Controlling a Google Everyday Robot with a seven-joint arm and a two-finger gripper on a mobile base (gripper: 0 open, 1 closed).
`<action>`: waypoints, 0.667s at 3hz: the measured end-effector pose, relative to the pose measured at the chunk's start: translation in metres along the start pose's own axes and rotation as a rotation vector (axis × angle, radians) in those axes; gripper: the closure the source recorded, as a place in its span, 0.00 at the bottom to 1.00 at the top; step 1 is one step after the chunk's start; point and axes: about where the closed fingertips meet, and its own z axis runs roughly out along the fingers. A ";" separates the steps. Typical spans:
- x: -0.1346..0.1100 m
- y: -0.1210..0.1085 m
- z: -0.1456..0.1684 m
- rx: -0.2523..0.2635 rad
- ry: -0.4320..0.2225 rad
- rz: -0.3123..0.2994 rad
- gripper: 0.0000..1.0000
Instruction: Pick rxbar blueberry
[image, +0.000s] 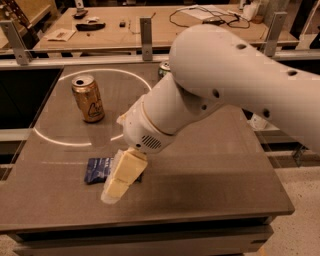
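Observation:
The rxbar blueberry (97, 169), a flat dark navy wrapper with pale lettering, lies on the grey table (210, 175) near the front left. My gripper (113, 192), cream coloured, hangs from the big white arm (210, 90) and reaches down to the table at the bar's right end. It covers the right part of the bar, so only the bar's left half shows. Whether it touches the bar I cannot tell.
A gold can (88, 98) stands upright at the back left, inside a white circle line. A green can (163, 68) at the back is mostly hidden behind my arm. The table's front edge lies close below the gripper. Workbenches stand behind.

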 end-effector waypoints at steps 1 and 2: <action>0.004 -0.003 0.011 -0.004 -0.001 -0.027 0.00; 0.007 -0.002 0.022 -0.023 -0.006 -0.064 0.00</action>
